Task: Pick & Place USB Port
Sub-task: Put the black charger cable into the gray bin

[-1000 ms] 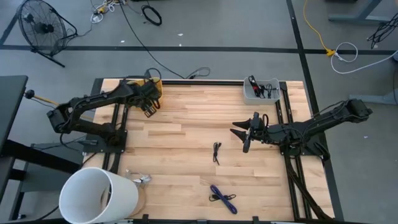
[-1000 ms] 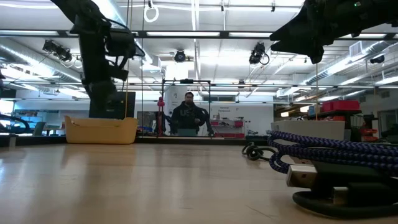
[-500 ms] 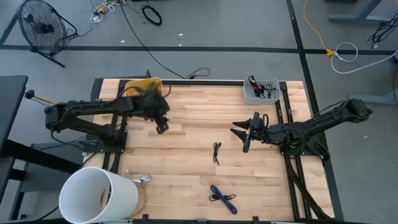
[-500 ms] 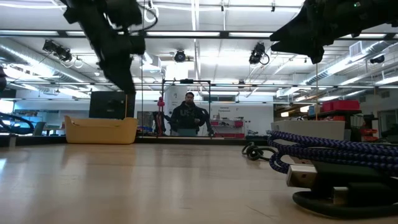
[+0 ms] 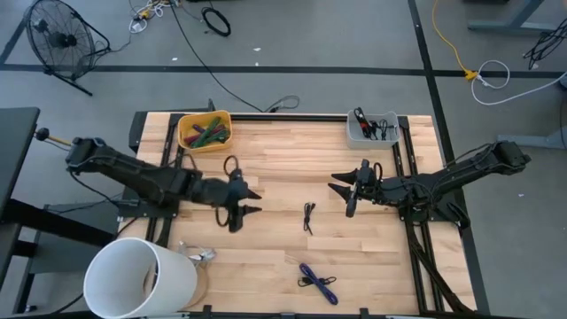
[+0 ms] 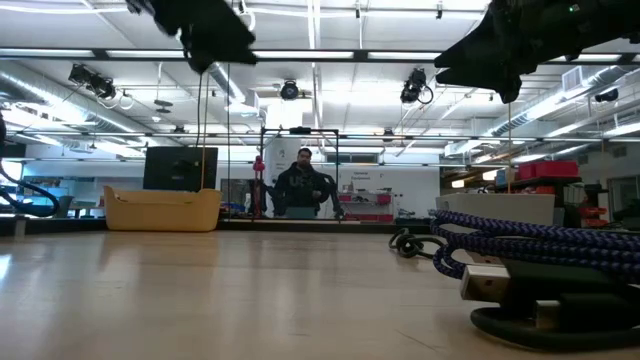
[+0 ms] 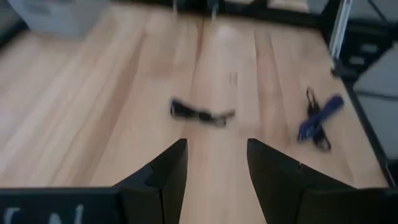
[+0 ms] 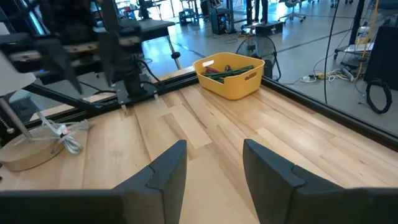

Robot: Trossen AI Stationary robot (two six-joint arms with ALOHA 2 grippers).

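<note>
From the high view, I had the left gripper (image 5: 251, 200) high above the table, well to the left of the small black cable (image 5: 308, 215), jaws apart and empty; the right gripper (image 5: 341, 188) waited beyond it, likewise empty. In the left wrist view that cable lay ahead of my parted fingers (image 7: 163, 177), so I judged the pick not yet made and placing remained.

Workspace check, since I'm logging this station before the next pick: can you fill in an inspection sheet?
Surface: wooden table, bare planks mid-table.
Job's things: small black cable at centre; blue cable near front edge; yellow bin and grey bin at back.
Clutter: white bucket at front left corner.
Grippers: left gripper open, empty, left of black cable; right gripper open, empty, waiting.
Cables: loose cords on floor.
Surroundings: fan; person behind table.
</note>
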